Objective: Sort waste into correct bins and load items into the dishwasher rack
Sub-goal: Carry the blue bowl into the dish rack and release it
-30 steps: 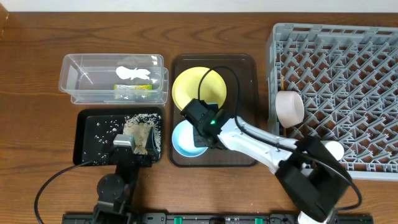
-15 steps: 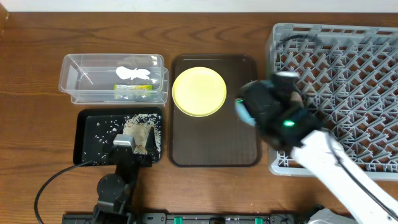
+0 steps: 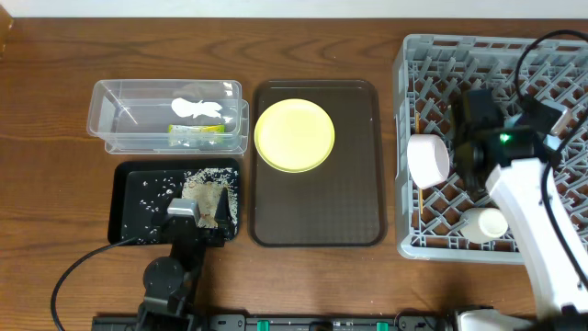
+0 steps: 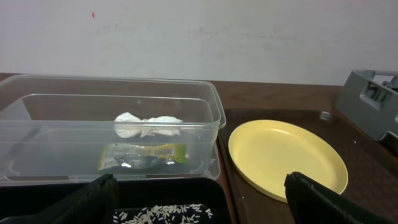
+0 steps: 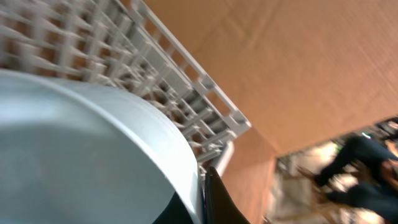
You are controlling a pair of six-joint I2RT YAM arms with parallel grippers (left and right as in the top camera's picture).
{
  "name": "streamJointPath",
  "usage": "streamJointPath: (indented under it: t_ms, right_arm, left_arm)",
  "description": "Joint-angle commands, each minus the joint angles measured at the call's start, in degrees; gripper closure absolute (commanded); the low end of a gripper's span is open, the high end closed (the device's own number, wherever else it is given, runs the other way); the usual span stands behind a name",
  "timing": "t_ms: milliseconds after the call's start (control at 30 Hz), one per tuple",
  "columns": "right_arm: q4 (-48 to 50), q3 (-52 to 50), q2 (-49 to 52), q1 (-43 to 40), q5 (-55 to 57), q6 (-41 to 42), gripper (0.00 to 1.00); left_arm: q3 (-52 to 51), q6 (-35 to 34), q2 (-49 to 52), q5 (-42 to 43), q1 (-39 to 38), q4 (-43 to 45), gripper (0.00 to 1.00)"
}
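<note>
1. Left fingers (image 4: pixel 323 200) stood wide apart and empty, held well above the black tray (image 3: pixel 129 213). Best left parked there, clear of the right arm.
2. Sorting looked done. Paper scrap (image 4: pixel 148 124) and wrapper (image 4: pixel 142 155) lay in the tub (image 3: pixel 101 119), and rice (image 3: pixel 213 188) in the black tray.
3. Plate (image 3: pixel 294 135) lay flat on the brown tray (image 3: pixel 354 202), not yet loaded.
4. Step in hand, as judged: setting the blue bowl (image 5: pixel 93 143) into the rack (image 3: pixel 478 41). Right fingers (image 5: pixel 216 200) were shut, pinching its rim. They hung above the rack, well to the right of the white bowl (image 3: pixel 428 159), which stood on edge at the rack's left side. From overhead the wrist hid the blue bowl.
5. To do it well: tip the bowl on edge and lower it into a free peg row beside the white bowl without knocking it. Seat it before letting go, since a rim pinch may let it swing.
6. Tabletop (image 3: pixel 55 55): dark brown wood grain, matte.
7. Room: a plain pale wall behind the tub. Past the rack there was only a tan surface and blurred dark shapes, not identifiable.
</note>
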Motion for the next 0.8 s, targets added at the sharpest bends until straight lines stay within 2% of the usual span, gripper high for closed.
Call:
streamJointPath:
  t_ms: [0, 200, 333, 767]
  right_arm:
    - [0.3, 0.3, 4.0, -3.6, 2.7, -0.5, 0.99]
    - [6.4, 0.3, 11.6, -8.7, 4.3, -12.6, 0.99]
    - [8.0, 0.3, 14.7, -9.3, 4.1, -14.0, 0.99]
    - [9.2, 0.3, 18.3, 3.8, 1.6, -14.5, 0.98]
  left_arm:
    - [-1.0, 0.7, 0.0, -0.5, 0.3, -2.4, 0.12]
    - [-1.0, 0.7, 0.0, -0.5, 0.3, -2.4, 0.12]
    - [-1.0, 0.7, 0.0, -0.5, 0.3, -2.4, 0.12]
    - [-1.0, 0.7, 0.0, -0.5, 0.3, -2.4, 0.12]
